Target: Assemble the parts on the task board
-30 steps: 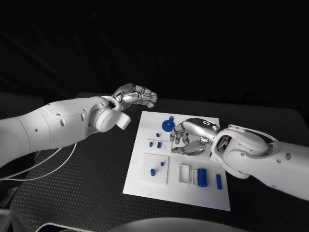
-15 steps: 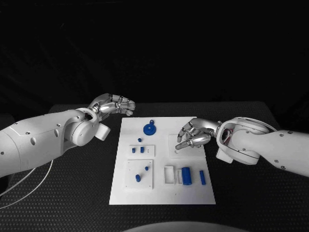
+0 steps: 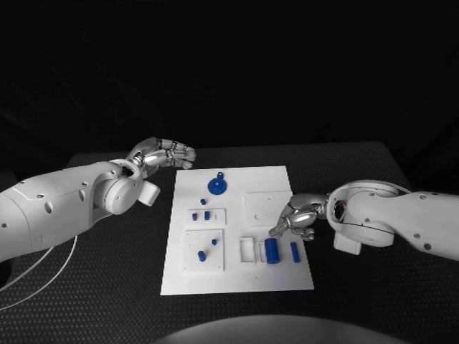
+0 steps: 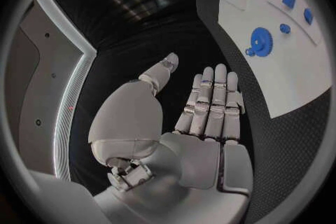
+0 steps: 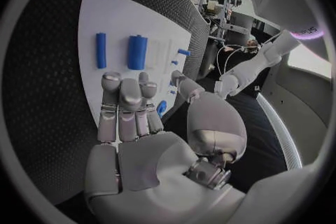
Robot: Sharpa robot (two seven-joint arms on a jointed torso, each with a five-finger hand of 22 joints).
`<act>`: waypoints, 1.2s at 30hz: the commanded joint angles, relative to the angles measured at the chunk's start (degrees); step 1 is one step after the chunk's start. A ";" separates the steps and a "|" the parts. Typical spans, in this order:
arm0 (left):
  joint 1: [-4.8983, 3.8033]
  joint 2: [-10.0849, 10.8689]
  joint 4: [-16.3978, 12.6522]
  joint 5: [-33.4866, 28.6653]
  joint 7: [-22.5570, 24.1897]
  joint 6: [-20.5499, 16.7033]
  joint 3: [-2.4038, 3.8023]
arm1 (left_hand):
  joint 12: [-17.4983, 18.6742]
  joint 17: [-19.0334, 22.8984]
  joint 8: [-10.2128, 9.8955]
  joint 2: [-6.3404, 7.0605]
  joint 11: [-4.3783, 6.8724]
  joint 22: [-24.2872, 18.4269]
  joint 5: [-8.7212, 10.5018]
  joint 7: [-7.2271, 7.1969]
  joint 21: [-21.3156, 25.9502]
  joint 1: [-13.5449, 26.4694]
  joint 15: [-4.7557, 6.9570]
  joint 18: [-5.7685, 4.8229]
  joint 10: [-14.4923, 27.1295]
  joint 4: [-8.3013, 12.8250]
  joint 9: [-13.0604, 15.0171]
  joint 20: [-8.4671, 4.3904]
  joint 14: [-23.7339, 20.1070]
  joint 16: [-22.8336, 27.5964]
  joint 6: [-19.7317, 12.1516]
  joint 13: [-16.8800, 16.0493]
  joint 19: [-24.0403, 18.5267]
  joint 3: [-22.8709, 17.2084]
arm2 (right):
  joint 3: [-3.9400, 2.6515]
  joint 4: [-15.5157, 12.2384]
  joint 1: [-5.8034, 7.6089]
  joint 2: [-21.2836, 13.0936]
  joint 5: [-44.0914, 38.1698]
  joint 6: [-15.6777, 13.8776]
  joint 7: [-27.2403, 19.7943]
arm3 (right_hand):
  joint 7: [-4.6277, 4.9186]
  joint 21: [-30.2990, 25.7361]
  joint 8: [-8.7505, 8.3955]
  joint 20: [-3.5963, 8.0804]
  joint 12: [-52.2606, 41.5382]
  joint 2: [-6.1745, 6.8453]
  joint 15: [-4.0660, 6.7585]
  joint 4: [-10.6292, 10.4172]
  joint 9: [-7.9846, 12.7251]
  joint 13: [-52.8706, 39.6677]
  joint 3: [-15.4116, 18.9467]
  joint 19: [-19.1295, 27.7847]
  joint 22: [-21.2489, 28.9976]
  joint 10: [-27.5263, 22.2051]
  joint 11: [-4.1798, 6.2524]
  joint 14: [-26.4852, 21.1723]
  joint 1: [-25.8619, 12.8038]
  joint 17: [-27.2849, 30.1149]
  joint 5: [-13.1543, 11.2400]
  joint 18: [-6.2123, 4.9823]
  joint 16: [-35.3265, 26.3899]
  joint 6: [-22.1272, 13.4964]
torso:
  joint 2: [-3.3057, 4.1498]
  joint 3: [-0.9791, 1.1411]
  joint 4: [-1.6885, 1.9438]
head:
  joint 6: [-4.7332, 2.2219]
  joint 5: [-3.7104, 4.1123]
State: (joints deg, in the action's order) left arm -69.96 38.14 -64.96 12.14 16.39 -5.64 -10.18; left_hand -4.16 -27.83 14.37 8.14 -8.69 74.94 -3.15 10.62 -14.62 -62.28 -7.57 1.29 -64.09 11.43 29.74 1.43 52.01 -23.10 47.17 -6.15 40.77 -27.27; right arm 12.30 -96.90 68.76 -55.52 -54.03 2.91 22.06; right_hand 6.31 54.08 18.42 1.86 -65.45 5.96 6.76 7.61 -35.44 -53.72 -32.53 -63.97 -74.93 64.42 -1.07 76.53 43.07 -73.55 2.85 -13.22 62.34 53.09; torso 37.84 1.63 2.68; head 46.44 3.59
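Apart from small lettering at the upper right of the right wrist view, no legible text, labels, brand marks, numbers or signs appear in any view. The flat white rectangular task board point(image 3: 240, 276) carries no printing on its visible surface, and the small blue plastic parts point(image 3: 273, 250) on it are unmarked. The smooth white arm casings and the silver metal hands show no lettering. The black textured table top point(image 3: 105, 287) is likewise unmarked.
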 commanded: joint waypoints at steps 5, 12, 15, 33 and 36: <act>1.41 -1.00 1.67 -1.28 0.90 1.35 0.03 | -0.04 -0.07 0.28 -0.10 0.00 0.86 -0.13 0.08 0.21 -0.25 0.18 0.38 -0.19 -0.44 -0.07 0.21 0.11 0.25 -0.16 0.09 0.39 -0.10 | 0.52 1.87 -0.88 2.39 0.76 2.76 6.92 | -0.48 0.81 -0.15 0.69 -0.66 0.81 0.00 0.22 -0.62 -0.43 -3.06 0.23 -1.06 -1.67 1.69 0.12 -2.40 0.46 -0.05 -1.78 0.87 0.89 | -2.22 -0.11 -0.05 | 1.02 -0.57; 2.62 -1.75 2.96 -1.41 0.90 1.86 0.01 | -0.02 -0.08 0.26 -0.17 -0.01 0.88 -0.13 0.10 0.26 -0.19 0.18 0.38 -0.15 -0.48 -0.10 0.21 0.08 0.27 -0.22 0.12 0.38 -0.07 | 0.61 3.36 -2.00 3.23 -1.05 1.43 8.29 | -0.51 1.19 -0.21 0.69 -0.79 2.06 -0.01 0.10 -1.21 -0.56 -5.41 0.29 -0.97 -1.73 1.71 0.05 -4.49 0.92 -0.06 -1.78 1.25 1.22 | -3.77 -0.38 0.20 | 1.50 -0.30; 3.13 -2.09 3.56 -1.51 0.83 2.03 -0.05 | -0.01 -0.08 0.25 -0.20 -0.02 0.89 -0.14 0.11 0.28 -0.16 0.17 0.37 -0.13 -0.50 -0.11 0.21 0.07 0.29 -0.25 0.14 0.37 -0.05 | 0.66 3.73 -2.89 4.11 -1.56 1.16 8.92 | -0.53 1.33 -0.30 0.68 -0.81 2.58 0.01 -0.10 -1.43 -0.58 -5.92 0.29 -0.94 -1.75 1.72 -0.01 -5.73 1.10 -0.06 -1.78 1.40 1.23 | -4.56 -0.51 0.23 | 1.81 -0.35; 4.15 -2.30 3.57 -1.62 0.98 2.42 -0.07 | 0.04 -0.11 0.19 -0.33 -0.07 0.94 -0.13 0.18 0.42 0.06 0.15 0.35 -0.03 -0.62 -0.19 0.23 -0.01 0.36 -0.42 0.22 0.31 0.08 | 1.02 6.17 -5.40 7.71 -4.25 1.42 10.64 | -0.39 1.59 -0.76 0.71 -0.78 4.57 -0.13 -0.50 -1.98 -0.67 -6.20 0.61 -0.88 -2.12 1.59 -0.43 -9.19 1.62 -0.05 -1.78 1.70 0.86 | -5.97 -0.74 0.25 | 3.56 -1.22; 4.15 -2.17 3.42 -1.64 0.96 2.41 -0.07 | 0.04 -0.11 0.19 -0.34 -0.07 0.94 -0.13 0.18 0.44 0.07 0.15 0.35 -0.03 -0.63 -0.20 0.23 -0.01 0.36 -0.43 0.23 0.30 0.09 | 1.07 6.60 -5.42 7.90 -5.62 1.88 11.04 | -0.38 1.61 -0.78 0.71 -0.78 4.43 -0.14 -0.46 -2.02 -0.68 -6.23 0.65 -0.88 -2.16 1.58 -0.47 -9.30 1.65 -0.05 -1.78 1.72 0.86 | -5.87 -0.74 0.21 | 3.56 -1.30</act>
State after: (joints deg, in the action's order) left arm -65.79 35.99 -61.33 10.98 16.55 -4.24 -10.28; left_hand -4.16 -27.88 14.37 8.14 -8.69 74.91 -3.15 10.82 -14.40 -62.28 -7.57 1.29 -64.08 11.11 29.63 1.44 52.01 -23.10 46.97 -5.99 40.76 -27.28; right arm 13.35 -90.40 63.38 -47.74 -56.88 4.05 32.08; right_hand 5.97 55.45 17.92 2.36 -66.09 10.24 6.72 7.35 -37.44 -54.35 -38.60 -63.42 -74.95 64.69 -0.81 76.45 34.38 -71.95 2.88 -12.85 63.79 53.43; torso 31.99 0.92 2.94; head 49.99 2.36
